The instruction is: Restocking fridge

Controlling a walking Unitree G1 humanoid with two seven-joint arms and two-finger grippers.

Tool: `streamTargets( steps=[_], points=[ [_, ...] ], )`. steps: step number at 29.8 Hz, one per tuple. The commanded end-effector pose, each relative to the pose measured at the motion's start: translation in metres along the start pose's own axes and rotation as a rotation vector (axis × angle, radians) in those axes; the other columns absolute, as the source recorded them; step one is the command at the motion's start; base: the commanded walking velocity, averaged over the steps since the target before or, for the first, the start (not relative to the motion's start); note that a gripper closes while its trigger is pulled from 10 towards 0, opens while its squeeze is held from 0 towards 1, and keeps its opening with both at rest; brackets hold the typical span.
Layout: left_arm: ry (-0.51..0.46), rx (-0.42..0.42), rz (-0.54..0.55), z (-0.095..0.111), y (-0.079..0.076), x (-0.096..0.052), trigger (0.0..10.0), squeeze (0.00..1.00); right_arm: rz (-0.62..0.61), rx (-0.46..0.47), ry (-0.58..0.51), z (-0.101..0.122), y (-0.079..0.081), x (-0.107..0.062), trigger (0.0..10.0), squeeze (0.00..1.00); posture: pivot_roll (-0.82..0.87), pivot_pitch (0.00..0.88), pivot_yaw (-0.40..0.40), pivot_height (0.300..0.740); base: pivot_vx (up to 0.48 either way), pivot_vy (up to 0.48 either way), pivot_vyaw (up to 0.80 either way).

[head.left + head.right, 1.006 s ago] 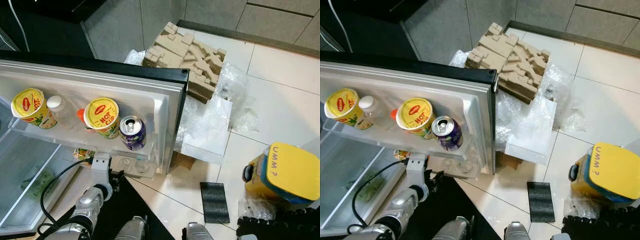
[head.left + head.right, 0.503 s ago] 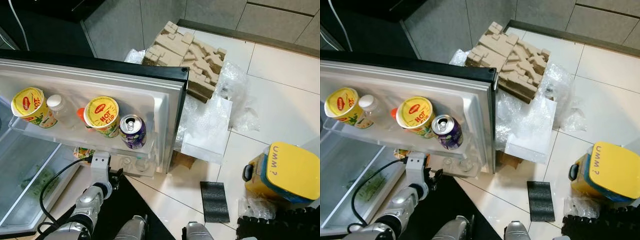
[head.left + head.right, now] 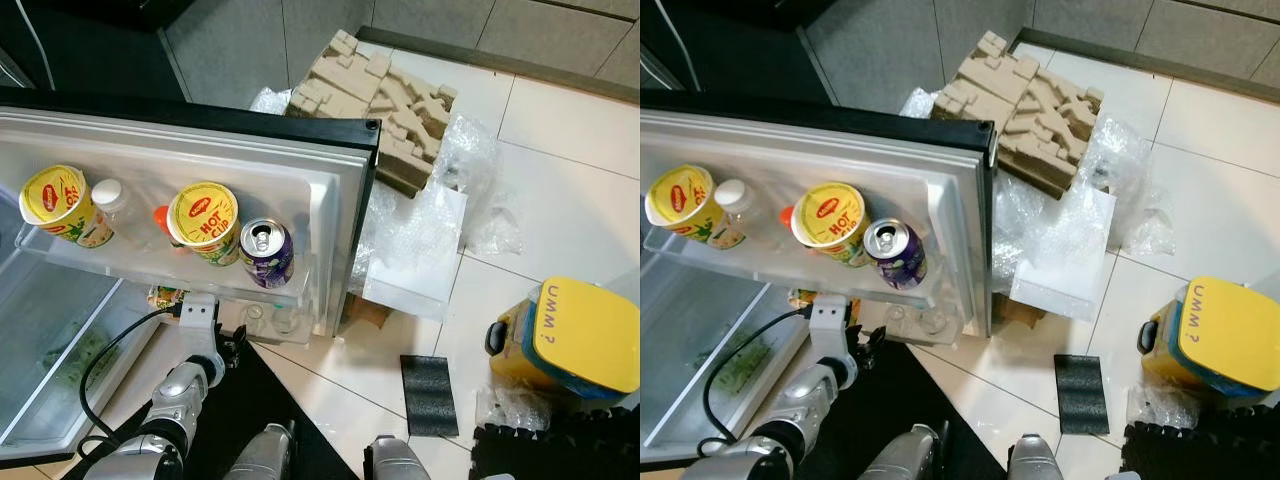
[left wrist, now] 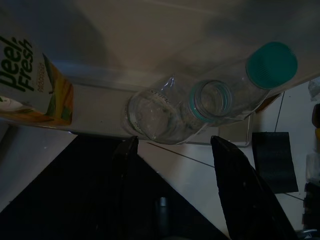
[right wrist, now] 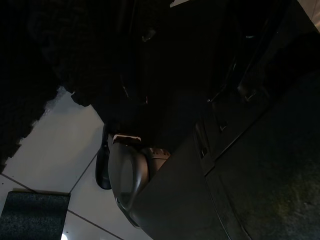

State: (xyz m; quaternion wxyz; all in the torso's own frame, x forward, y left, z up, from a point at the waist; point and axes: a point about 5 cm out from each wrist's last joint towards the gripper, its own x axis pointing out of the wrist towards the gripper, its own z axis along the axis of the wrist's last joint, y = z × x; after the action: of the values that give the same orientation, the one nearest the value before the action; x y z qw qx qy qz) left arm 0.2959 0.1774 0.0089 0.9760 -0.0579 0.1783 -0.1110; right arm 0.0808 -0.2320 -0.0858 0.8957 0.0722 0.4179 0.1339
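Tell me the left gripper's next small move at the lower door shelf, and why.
Probably ease the left gripper straight forward. Its fingers stand open and empty, just short of the two clear bottles standing on the lower door shelf beside the juice carton. The nearer bottle sits roughly in line with the gap, not yet between the fingers.

Door shelf (image 3: 150,272), left of frame: two cups (image 3: 58,206) (image 3: 205,222), white-cap bottle (image 3: 108,196) btwn them, orange cap (image 3: 161,215), purple can (image 3: 266,253) at right end. Floor (image 3: 560,190), right: cardboard insert (image 3: 385,100) top centre, bubble wrap (image 3: 415,235), black pad (image 3: 429,396), yellow-lid box (image 3: 568,338) lower right.
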Motion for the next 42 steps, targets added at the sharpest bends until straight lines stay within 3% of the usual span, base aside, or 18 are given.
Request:
streamTargets(
  steps=[1,15,20,34,42],
  points=[
    [0.002,-0.012,-0.009,-0.003,-0.002,-0.001,10.0,0.0,0.078,0.023,0.045,-0.016,0.018,0.001,10.0,0.0,-0.14,0.388,0.103,0.74,0.0,0.0,0.0],
    [-0.082,-0.073,-0.1,0.012,-0.014,0.007,10.0,0.0,0.075,0.031,0.038,-0.014,0.018,0.001,10.0,0.0,-0.13,0.388,0.105,0.74,0.0,0.0,0.0],
    [-0.092,-0.043,-0.083,0.014,-0.014,0.007,10.0,0.0,0.079,0.032,0.033,-0.014,0.019,0.002,10.0,0.0,-0.13,0.393,0.107,0.74,0.0,0.0,0.0],
    [-0.01,0.111,-0.012,-0.011,-0.01,-0.005,10.0,0.0,0.084,0.041,0.021,-0.016,0.02,0.0,10.0,0.0,-0.14,0.403,0.11,0.74,0.0,0.0,0.0],
    [-0.017,0.191,0.078,-0.008,0.0,-0.006,10.0,0.0,0.09,0.042,0.013,-0.015,0.021,-0.001,10.0,0.0,-0.15,0.406,0.109,0.74,0.0,0.0,0.0]
  ],
)
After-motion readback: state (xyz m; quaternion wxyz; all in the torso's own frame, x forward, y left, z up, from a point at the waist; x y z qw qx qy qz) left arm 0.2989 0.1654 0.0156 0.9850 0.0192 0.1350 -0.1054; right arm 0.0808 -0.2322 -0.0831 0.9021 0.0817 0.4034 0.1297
